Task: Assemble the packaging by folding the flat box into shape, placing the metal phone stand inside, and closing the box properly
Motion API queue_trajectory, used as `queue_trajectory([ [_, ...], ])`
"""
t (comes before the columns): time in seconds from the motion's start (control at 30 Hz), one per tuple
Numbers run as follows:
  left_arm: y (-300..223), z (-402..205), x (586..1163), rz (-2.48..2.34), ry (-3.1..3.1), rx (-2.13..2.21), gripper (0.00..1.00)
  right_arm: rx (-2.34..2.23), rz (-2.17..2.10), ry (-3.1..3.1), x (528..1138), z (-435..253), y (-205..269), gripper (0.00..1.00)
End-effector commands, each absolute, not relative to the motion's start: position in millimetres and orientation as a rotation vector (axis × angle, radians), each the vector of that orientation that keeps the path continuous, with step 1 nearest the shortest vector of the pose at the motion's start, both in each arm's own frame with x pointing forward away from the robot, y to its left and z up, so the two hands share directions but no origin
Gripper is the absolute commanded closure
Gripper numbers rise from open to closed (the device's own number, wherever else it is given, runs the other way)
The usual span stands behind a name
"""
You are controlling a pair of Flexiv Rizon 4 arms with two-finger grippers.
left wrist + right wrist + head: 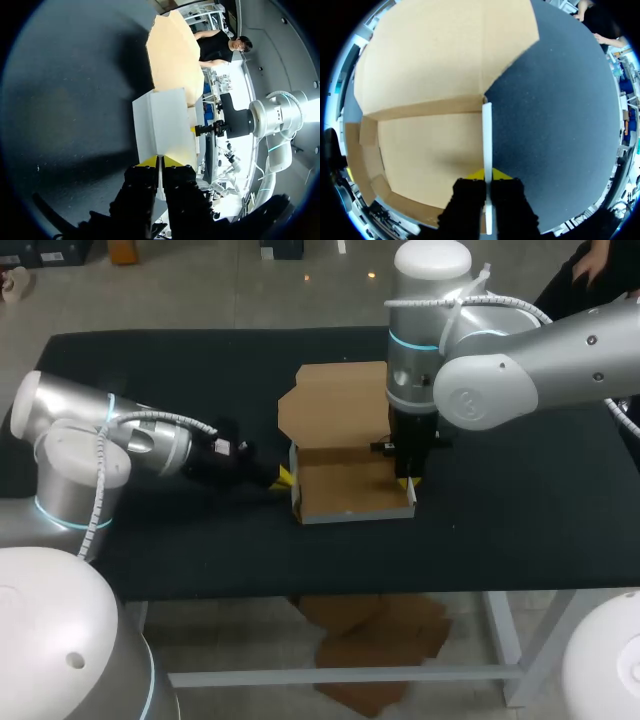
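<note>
A cardboard box (350,490) stands half folded in the middle of the table, a shallow tray with white outer walls and a brown inside. Its lid flap (335,405) lies open and flat behind it. My left gripper (285,478) lies low at the box's left side; in the left wrist view it (160,161) is shut on the thin edge of the white left wall (162,117). My right gripper (408,478) comes straight down at the right side, and in its own view it (487,175) pinches the upright right wall (487,135). No phone stand shows.
The black table (520,520) is bare to the right of the box and in front of it. My left arm (150,445) lies low across the table's left part. My right arm (500,380) hangs over the back right.
</note>
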State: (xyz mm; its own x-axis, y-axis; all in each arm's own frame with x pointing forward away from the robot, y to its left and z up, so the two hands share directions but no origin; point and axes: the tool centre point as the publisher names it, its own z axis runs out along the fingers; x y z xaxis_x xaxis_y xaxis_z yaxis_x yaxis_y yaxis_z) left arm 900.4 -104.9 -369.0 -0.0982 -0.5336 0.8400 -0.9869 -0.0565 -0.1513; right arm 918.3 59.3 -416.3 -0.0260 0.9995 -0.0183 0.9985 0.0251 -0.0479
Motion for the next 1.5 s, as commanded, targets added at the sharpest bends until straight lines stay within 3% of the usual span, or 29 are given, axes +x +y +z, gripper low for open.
queue_trajectory([
  [0.03,-104,-369,900,1.079,-1.659,1.615,0.87,-2.177,0.079,-2.234,919,-416,60,1.00],
  [0.27,-103,-369,900,1.093,-1.637,1.608,0.84,-2.177,0.079,-2.234,919,-416,60,1.00],
  [0.43,-106,-371,898,1.096,-1.631,1.592,0.73,-2.177,0.079,-2.234,919,-416,60,1.00],
  [0.7,-112,-370,896,1.113,-1.609,1.559,0.68,-2.177,0.079,-2.234,919,-416,60,1.00],
  [0.8,-114,-369,895,1.116,-1.610,1.550,0.62,-2.177,0.079,-2.234,919,-416,60,1.00],
  [1.5,-136,-365,898,1.005,-1.721,1.673,0.58,-2.177,0.079,-2.234,919,-416,60,1.00],
])
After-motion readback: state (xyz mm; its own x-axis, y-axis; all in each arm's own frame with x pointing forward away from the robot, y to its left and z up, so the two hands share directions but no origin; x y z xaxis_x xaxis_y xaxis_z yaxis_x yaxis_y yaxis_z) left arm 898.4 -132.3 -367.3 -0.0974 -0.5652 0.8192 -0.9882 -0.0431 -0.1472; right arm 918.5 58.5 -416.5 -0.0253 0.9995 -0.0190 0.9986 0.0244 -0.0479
